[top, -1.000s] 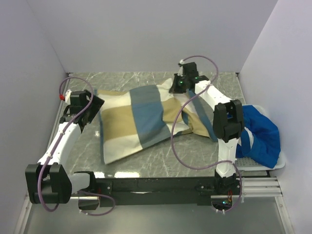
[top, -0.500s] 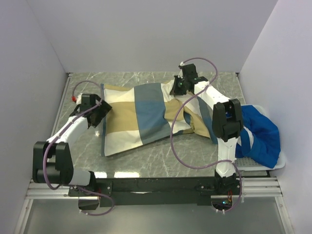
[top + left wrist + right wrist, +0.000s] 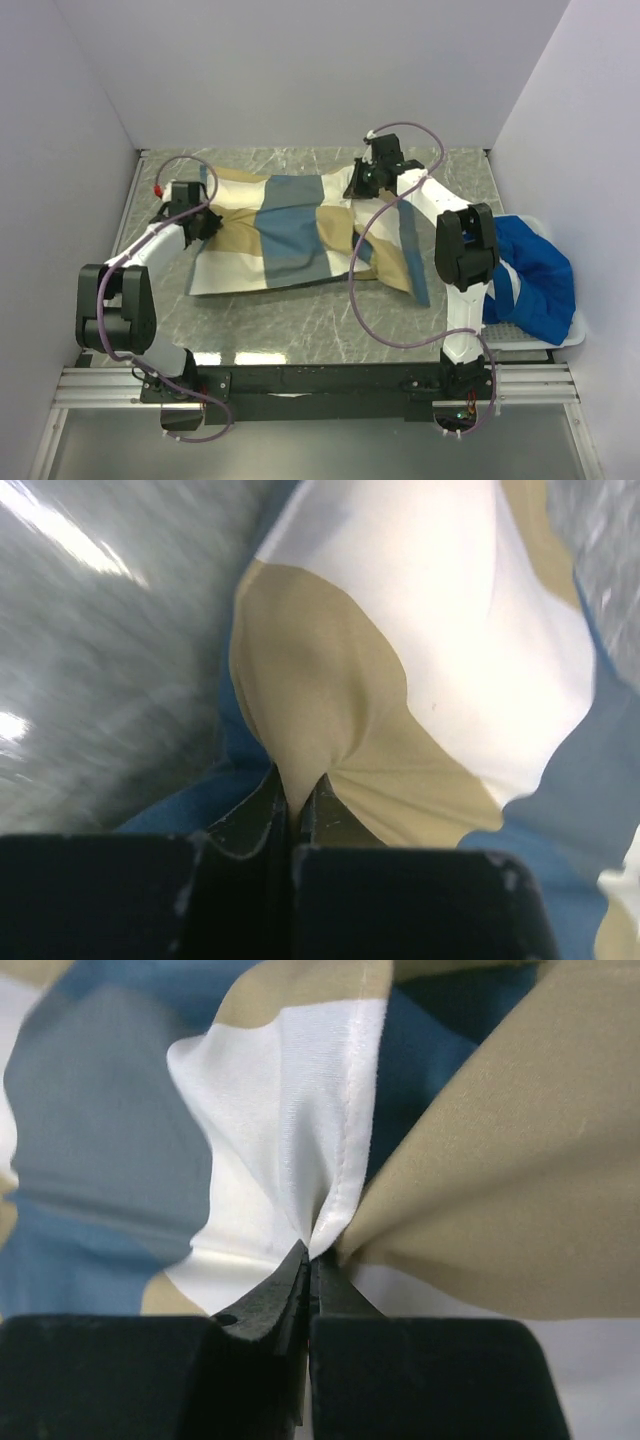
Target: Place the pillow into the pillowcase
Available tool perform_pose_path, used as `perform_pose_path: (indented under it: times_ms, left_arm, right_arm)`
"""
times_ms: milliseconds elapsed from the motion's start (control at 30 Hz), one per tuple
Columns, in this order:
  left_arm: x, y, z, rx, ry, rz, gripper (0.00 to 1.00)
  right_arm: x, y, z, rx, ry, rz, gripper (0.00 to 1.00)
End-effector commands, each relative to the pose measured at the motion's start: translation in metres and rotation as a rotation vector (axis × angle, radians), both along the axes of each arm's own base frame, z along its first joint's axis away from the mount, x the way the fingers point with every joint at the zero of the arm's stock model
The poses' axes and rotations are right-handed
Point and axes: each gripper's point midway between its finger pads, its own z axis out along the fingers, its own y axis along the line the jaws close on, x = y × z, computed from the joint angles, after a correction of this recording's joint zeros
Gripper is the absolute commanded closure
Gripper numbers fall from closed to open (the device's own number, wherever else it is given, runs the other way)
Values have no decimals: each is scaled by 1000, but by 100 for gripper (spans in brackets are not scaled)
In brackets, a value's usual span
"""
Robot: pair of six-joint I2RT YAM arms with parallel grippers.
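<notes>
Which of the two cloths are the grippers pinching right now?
The pillowcase, blocked in tan, slate-blue and white, spread on the table: left gripper and right gripper each pinch an edge. The bright blue cloth lies apart in the white tray.

The pillowcase (image 3: 290, 225) lies spread on the table (image 3: 330, 320) between the two sets of fingers, its left end pinched in the left fingers (image 3: 258, 810) and its far right edge in the right fingers (image 3: 280, 1295). One flap trails from the right fingers toward the near side. Well right of the right fingers and nearer the arm bases, a heaped cloth (image 3: 540, 270) lies in a tray (image 3: 530, 340).
</notes>
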Motion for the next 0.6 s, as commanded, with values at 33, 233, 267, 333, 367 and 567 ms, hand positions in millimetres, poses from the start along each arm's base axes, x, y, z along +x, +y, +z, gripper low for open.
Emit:
perform_pose_path:
  times_ms: [33,233,267,333,367,567]
  left_arm:
    - [16,113,43,322,-8,217,99]
    - [39,99,75,303,-20,129,47]
    - [38,87,82,315,-37,104,33]
    - [31,75,108,320,-105,76,13]
    - [26,61,111,310,-118,38,13]
    - [-27,-37,129,208,-226,-221,23]
  right_arm:
    - [-24,10,29,-1,-58,17,100]
    - [-40,0,44,-58,-78,2,74]
    - [-40,-6,49,-76,-95,-20,55]
    - [-48,-16,66,-84,-130,-62,36]
    - [-51,-21,72,-81,-138,-87,32]
    - [-85,-79,63,-51,-150,-303,23]
